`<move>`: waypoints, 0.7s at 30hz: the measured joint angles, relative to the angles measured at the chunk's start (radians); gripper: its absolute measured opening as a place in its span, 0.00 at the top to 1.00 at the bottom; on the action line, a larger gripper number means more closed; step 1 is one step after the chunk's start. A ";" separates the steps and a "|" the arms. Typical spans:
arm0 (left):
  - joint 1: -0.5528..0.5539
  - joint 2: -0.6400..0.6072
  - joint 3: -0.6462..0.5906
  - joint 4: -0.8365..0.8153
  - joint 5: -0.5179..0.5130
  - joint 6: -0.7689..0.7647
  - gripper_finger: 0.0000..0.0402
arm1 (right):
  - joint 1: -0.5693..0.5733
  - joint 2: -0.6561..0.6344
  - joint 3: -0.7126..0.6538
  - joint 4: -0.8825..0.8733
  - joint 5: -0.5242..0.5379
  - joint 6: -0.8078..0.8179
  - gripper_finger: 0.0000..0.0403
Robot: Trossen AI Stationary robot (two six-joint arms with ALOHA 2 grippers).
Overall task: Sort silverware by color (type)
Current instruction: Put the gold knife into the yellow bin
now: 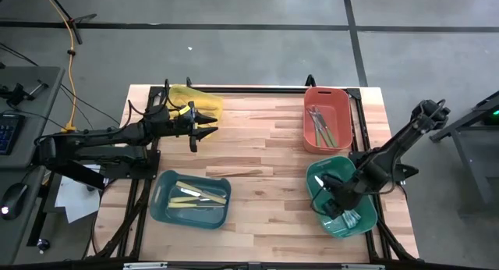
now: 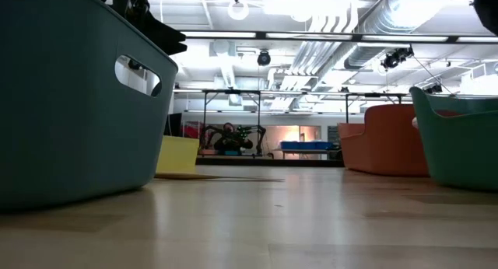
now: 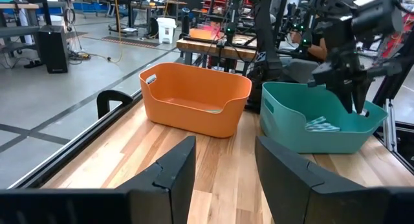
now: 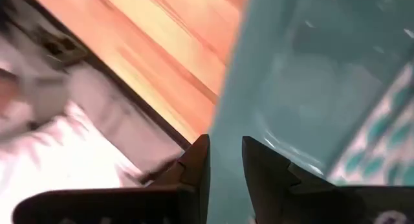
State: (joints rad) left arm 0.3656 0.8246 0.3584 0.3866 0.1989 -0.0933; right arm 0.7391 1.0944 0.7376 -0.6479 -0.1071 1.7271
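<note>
Left gripper (image 1: 209,122): near the table's 10 o'clock corner, beside the yellow bin (image 1: 196,100); fingers spread apart with nothing between them, bare wood showing in the gap in the left wrist view.
Right gripper (image 1: 330,201): down inside the green bin (image 1: 318,173) at about 4 o'clock; fingers a narrow gap apart, nothing visibly held; the right wrist view shows only the bin's wall between them.
Teal-tinted silverware (image 1: 350,218): lying at the green bin's near end, just beside the right gripper; also seen in the left wrist view (image 3: 321,125).
Silver-grey silverware (image 1: 320,126): a bundle lying lengthwise in the orange bin (image 1: 327,94) at 2 o'clock.
Cream-yellow silverware (image 1: 199,193): several pieces lying across the floor of the teal bin (image 1: 165,210) at 7 o'clock.
</note>
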 joint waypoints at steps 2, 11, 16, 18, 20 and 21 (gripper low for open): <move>0.000 0.000 0.000 0.000 0.000 0.000 0.63 | 0.000 -0.029 0.000 0.018 0.066 -0.009 0.82; 0.000 0.000 0.000 0.000 0.000 0.000 0.63 | -0.055 -0.028 0.000 0.348 0.563 -0.368 0.82; 0.000 0.000 0.000 0.002 0.000 0.000 0.63 | -0.184 0.060 0.002 0.678 0.645 -0.870 0.82; 0.000 0.000 0.000 0.002 0.000 0.000 0.63 | -0.252 0.107 0.002 0.773 0.617 -1.027 0.82; 0.000 0.000 0.000 0.002 0.000 -0.001 0.63 | -0.324 0.154 0.002 0.814 0.591 -1.139 0.82; 0.000 0.000 0.000 0.001 0.000 -0.009 0.63 | -0.361 0.180 0.002 0.830 0.572 -1.175 0.82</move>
State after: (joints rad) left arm 0.3656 0.8246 0.3584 0.3878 0.1989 -0.1027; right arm 0.3786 1.2747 0.7391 0.1825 0.4645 0.5516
